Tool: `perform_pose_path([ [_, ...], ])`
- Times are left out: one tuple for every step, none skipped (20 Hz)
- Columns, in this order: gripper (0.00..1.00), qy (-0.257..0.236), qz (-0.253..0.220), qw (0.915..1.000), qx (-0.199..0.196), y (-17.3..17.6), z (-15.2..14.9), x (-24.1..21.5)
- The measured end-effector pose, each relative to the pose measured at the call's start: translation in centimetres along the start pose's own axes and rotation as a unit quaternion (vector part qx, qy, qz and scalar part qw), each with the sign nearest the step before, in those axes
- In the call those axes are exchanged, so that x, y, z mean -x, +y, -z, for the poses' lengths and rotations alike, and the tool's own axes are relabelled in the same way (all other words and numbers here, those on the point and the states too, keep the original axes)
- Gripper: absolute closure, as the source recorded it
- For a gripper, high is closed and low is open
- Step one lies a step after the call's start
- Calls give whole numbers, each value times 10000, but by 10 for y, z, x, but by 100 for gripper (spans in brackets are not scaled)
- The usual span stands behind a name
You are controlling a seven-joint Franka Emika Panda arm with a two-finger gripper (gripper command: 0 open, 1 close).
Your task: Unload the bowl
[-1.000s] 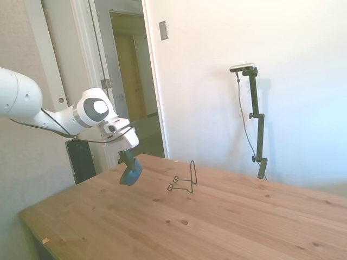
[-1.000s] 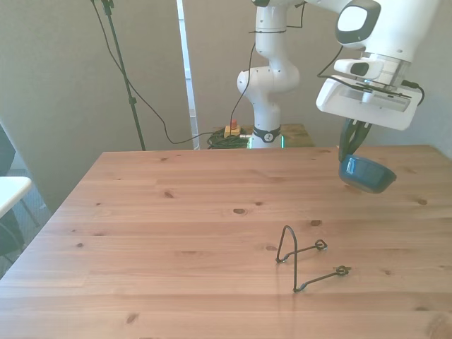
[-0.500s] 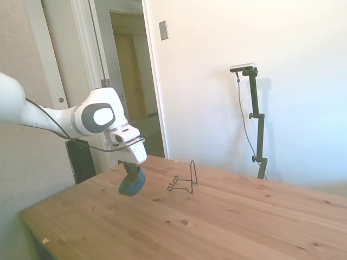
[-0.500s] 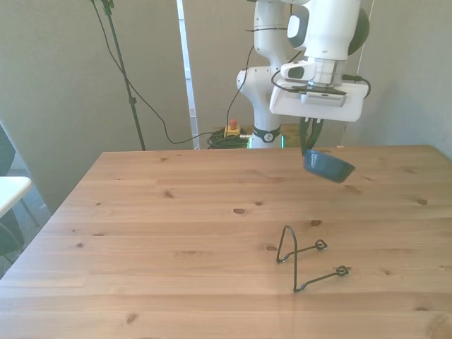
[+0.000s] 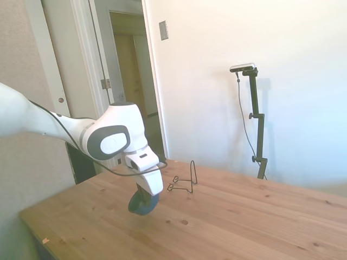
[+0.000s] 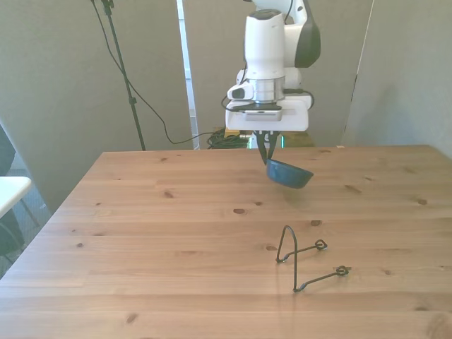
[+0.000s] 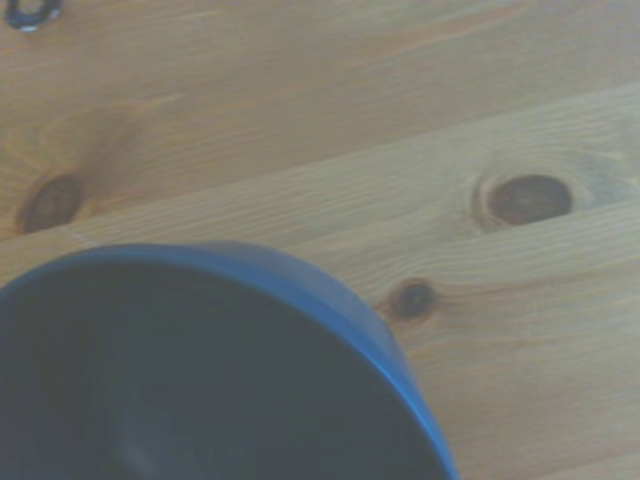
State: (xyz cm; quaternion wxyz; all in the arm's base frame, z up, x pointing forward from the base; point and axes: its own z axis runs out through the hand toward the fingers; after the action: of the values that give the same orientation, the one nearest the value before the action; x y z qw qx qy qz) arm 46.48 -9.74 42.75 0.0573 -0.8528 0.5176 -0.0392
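The small blue bowl (image 6: pixel 289 174) hangs tilted just above the wooden table (image 6: pixel 176 247), held by its rim in my gripper (image 6: pixel 267 152), which is shut on it. In the side view the bowl (image 5: pixel 143 204) shows below the white hand, close to the tabletop. The wrist view is filled by the bowl's dark inside and blue rim (image 7: pixel 330 300) over knotty wood. The bowl is over the far middle of the table, apart from the wire rack.
A thin black wire rack (image 6: pixel 304 254) stands on the table nearer the camera in the front view, to the front view's right of the middle; it also shows in the side view (image 5: pixel 184 181). An open doorway lies behind the arm in the side view.
The arm has carried the bowl from the front view's right toward the middle of the table and lowered it a little. The rack has not moved.
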Motion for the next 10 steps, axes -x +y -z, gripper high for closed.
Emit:
perform_pose_path([
  [100, -63, -29, 10000, -34, 7, -4, -8],
  [100, -120, -57, 9999, -53, 12, -8, -14],
  [100, -156, -72, 9998, -64, 14, -12, -18],
  [100, -199, -103, 9997, -92, 16, -16, -22],
  [100, -256, -114, 9995, -114, 16, -20, -24],
  [100, -308, -133, 9994, -129, 17, -24, -26],
  [100, -362, -161, 9991, -151, 18, -27, -28],
  [100, -401, -174, 9989, -156, 19, -30, -31],
  [100, -434, -185, 9988, -162, 20, -33, -33],
  [0, -462, -191, 9986, -171, 20, -35, -34],
])
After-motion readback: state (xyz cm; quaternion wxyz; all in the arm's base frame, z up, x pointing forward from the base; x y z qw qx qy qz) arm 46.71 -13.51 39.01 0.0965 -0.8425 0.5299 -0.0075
